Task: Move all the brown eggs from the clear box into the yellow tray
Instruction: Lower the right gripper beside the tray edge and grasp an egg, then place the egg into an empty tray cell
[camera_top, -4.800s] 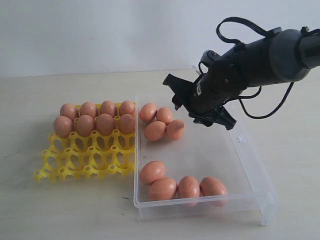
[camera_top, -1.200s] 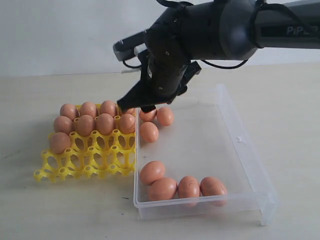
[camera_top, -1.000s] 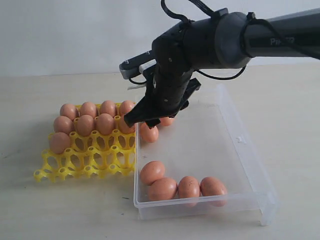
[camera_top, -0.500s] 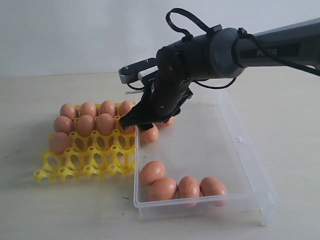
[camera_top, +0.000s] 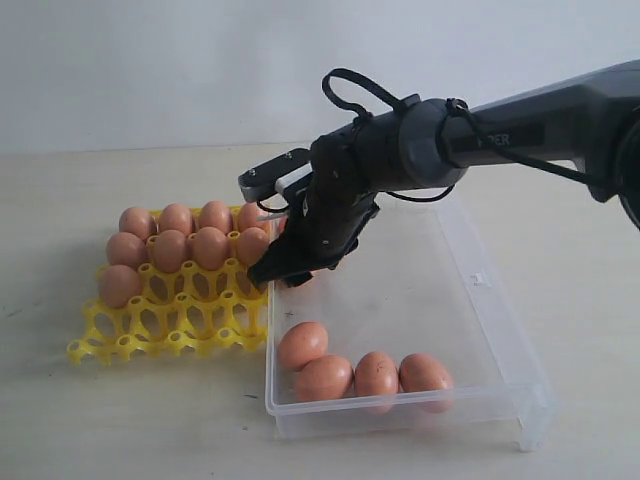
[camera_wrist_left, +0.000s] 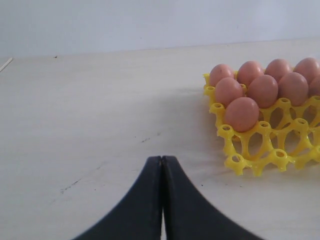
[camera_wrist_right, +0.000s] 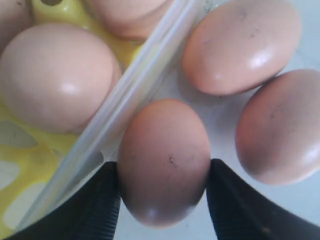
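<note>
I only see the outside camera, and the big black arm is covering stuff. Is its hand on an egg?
Observer: Yes. The wrist camera shows the right hand with one finger touching each side of a brown egg.
Operator: Are more eggs hiding under there?
Observer: Two more eggs lie right next to it, inside the clear box.
Operator: Where's the other hand? I don't see it!
Observer: The left hand is shut, over the table a little way from the yellow tray.
</note>
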